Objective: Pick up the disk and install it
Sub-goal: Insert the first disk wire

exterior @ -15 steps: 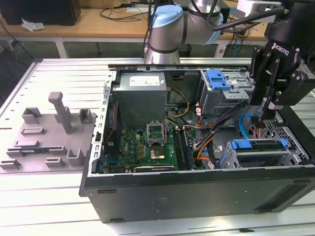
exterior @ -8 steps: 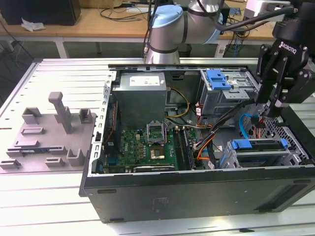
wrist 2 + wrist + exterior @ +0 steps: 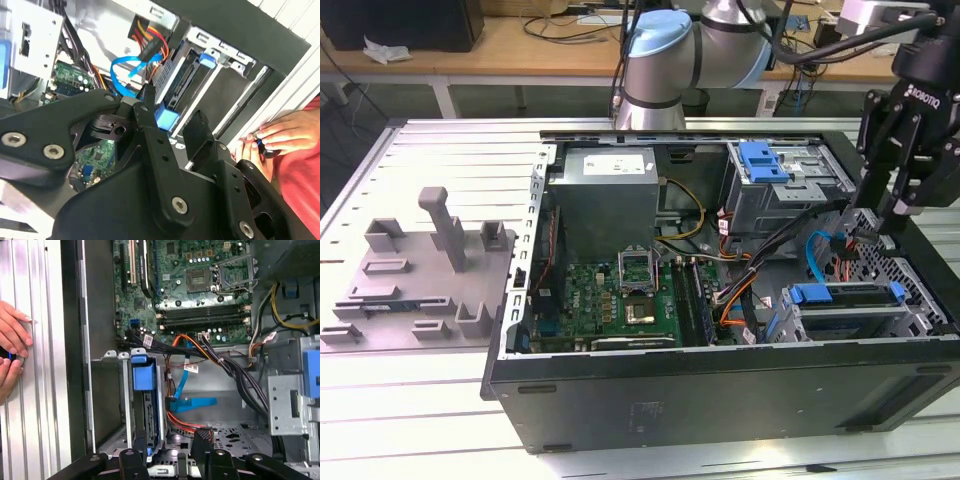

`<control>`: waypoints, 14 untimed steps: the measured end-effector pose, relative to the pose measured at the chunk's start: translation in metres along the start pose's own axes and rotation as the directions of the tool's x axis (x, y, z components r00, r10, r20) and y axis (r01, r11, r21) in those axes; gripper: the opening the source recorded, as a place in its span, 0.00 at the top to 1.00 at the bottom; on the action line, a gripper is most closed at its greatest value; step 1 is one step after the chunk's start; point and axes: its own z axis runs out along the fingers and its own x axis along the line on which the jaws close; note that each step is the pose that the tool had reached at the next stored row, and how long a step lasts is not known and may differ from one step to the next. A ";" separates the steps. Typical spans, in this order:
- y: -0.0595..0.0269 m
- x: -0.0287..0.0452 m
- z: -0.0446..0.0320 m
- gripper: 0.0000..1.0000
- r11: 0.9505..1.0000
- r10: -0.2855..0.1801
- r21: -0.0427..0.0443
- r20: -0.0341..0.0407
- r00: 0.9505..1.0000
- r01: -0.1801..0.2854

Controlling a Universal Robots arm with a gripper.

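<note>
The claw (image 3: 173, 107) is spread, fingers (image 3: 159, 145) apart. Just beyond the tips, the disk (image 3: 182, 80) sits on edge in a cage (image 3: 227, 60), its blue tab (image 3: 166, 119) between the fingers. A blue cable (image 3: 122, 75) loops beside one finger. A hand (image 3: 272, 135) rests beyond the other.

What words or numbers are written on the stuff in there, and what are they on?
Only the gripper's lettering can be quoted.
Gripper: white lettering on its body, a maker's mark, 'ROBOTIQ'.
White sticker on the power supply: print too small to read.
Cable tags: print too small to read.
Motherboard: tiny white markings, too small to read.
</note>
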 end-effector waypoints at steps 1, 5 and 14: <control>-0.0022 -0.0009 0.0000 0.50 1.000 0.003 0.000 0.000 1.000 -0.003; -0.0106 -0.0076 0.0004 0.51 1.000 0.022 -0.004 0.000 1.000 -0.022; -0.0198 -0.0151 0.0020 0.65 0.997 0.073 -0.013 0.000 0.997 -0.073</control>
